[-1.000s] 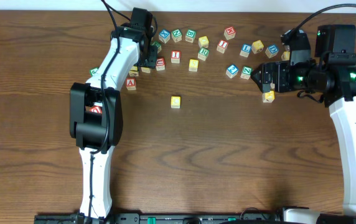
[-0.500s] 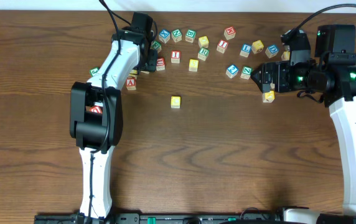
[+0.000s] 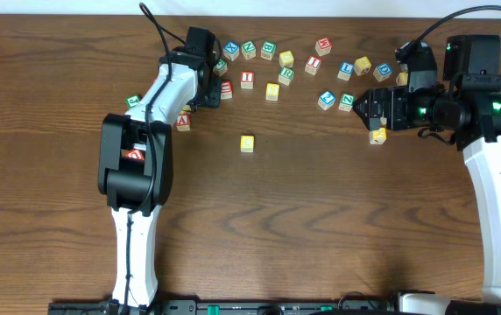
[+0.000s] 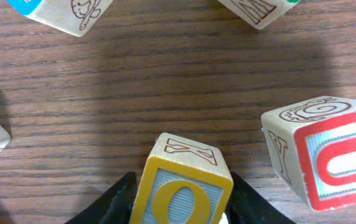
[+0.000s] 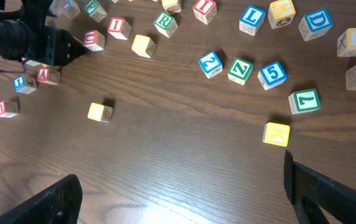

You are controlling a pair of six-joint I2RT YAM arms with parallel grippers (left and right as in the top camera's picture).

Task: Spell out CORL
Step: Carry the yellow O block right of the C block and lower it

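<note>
In the left wrist view a yellow-faced O cube (image 4: 181, 199) sits between the black fingers of my left gripper (image 4: 181, 180), which flank it on both sides; the gripper is still closing, not yet shut on it. From overhead, that gripper (image 3: 205, 87) is at the left end of the scattered cubes. A lone yellow cube (image 3: 247, 143) lies nearer the table's middle. The green R cube (image 3: 286, 75) and the blue L cube (image 3: 346, 67) lie among the others. My right gripper (image 3: 364, 107) hovers at the right, open and holding nothing (image 5: 181, 193).
Several other letter and number cubes are strewn along the far side of the table. A red U cube (image 4: 333, 155) stands just right of the O cube. A red A cube (image 3: 183, 121) lies by the left arm, and a yellow cube (image 3: 377, 136) beside the right gripper.
The left wrist has shifted slightly and its jaws have narrowed around the O cube. The right arm has not moved.
</note>
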